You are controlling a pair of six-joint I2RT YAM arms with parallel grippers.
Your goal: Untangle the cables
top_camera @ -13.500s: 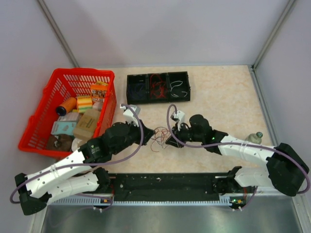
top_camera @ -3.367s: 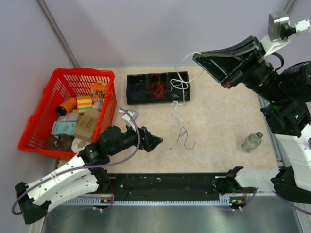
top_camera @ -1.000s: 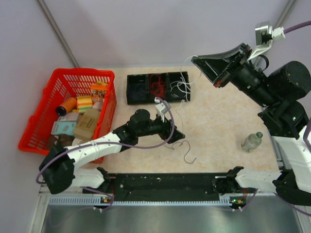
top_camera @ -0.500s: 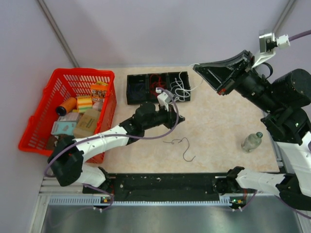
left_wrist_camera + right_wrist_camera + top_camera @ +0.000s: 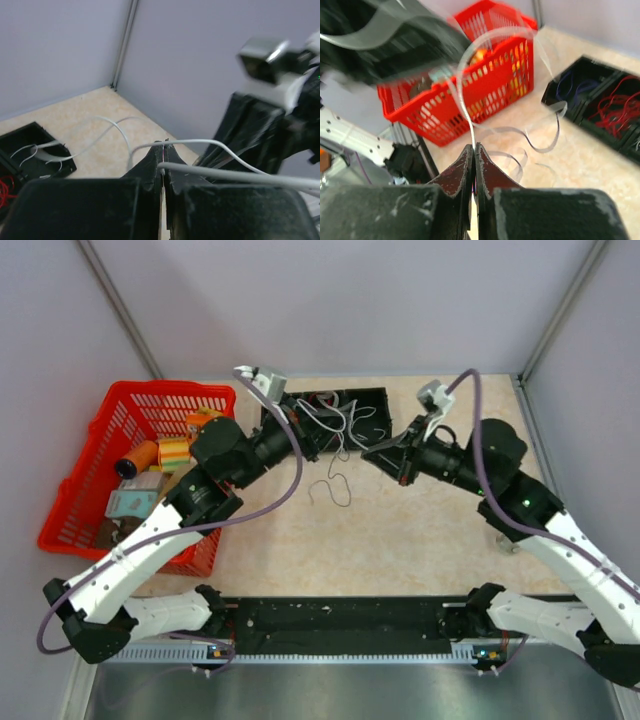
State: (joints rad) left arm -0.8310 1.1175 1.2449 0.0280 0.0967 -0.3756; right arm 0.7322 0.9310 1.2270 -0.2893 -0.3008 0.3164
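You have both tools clamped shut on the white cables (image 5: 338, 420): the left tool (image 5: 163, 149) and the right tool (image 5: 473, 148) each pinch a strand above the black tray (image 5: 372, 393) at the table's (image 5: 430, 530) 12 o'clock. Red wires (image 5: 615, 107) and dark wires (image 5: 568, 80) lie sorted there. 1 strand (image 5: 336, 490) hangs from the white cables at 6 o'clock of them; mostly done, I judge.

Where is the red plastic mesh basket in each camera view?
Top external: red plastic mesh basket at the table's left edge.
Left wrist: not in view.
Right wrist: the basket sits upper centre.
Shared landmark: black compartment tray, top centre, lower left, right side.
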